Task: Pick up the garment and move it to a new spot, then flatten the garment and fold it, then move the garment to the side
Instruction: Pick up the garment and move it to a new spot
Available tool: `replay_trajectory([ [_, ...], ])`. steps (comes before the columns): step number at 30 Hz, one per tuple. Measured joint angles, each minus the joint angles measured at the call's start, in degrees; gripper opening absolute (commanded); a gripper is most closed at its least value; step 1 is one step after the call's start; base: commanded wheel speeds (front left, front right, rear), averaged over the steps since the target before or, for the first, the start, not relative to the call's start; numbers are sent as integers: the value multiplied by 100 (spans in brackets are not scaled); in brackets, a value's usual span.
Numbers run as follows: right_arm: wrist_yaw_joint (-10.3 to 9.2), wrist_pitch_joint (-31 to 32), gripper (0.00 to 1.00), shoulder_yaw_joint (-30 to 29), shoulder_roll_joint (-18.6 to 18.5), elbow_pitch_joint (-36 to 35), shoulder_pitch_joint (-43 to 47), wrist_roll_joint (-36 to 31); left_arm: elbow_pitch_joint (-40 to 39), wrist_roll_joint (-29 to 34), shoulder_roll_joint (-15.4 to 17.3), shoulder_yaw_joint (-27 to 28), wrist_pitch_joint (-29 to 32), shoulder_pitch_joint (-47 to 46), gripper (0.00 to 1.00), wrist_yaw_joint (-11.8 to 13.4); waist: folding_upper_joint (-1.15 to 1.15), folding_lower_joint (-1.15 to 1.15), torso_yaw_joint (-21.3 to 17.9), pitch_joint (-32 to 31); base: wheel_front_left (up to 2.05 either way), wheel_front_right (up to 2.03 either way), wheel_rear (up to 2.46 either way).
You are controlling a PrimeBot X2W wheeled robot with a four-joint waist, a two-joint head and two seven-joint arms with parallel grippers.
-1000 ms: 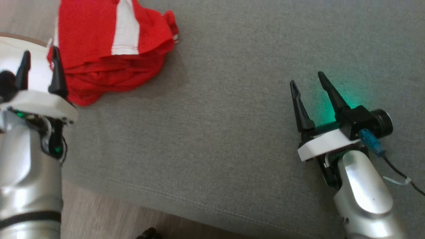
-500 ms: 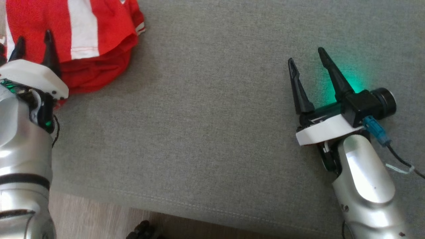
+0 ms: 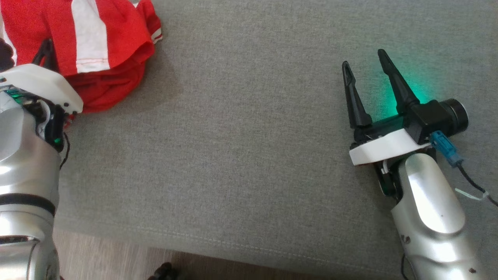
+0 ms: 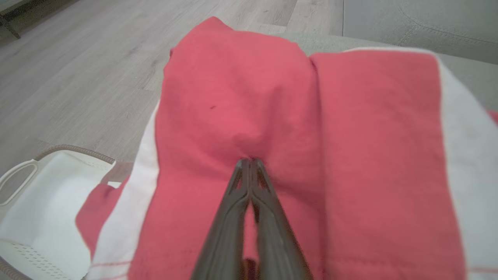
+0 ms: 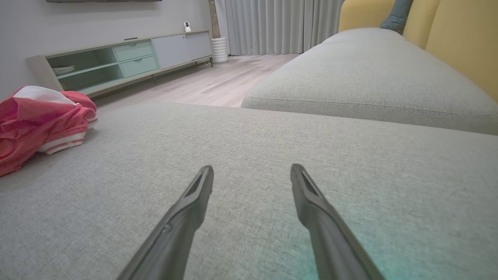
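— What do the arms look like?
— Glossy silver shells. The left forearm [image 3: 23,171] has a black band [image 3: 27,201] around it and a small green light [image 3: 57,140] in the dark wrist joint. The right forearm [image 3: 432,202] is plain, with a few tiny dark specks.
— And the jaws?
— Long, dark, tapering fingers [image 3: 397,87] set on a white plate [image 3: 383,149]. The right side also has a black cylindrical camera [image 3: 451,116], a blue connector [image 3: 445,146] and a thin black cable [image 3: 472,184] with a white tie [image 3: 469,193].
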Motion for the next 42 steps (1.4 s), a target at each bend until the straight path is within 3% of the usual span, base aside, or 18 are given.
replay_trajectory([
  [11, 0, 1, 100, 8, -21, 160, 75, 344, -515, -105, 170, -679, -176, -301, 0, 0, 0, 0, -196, -473, 0, 0, 0],
  [21, 0, 2, 100, 153, -19, 176, 274, 692, -1490, -219, 103, -1333, -180, -337, 0, 0, 0, 0, -699, -874, 0, 0, 0],
  [42, 0, 7, 100, 688, -11, -30, 432, 1281, -2457, -643, -1113, -2773, -180, 82, 0, 1, 0, 0, -2527, -1151, 0, 0, 0],
])
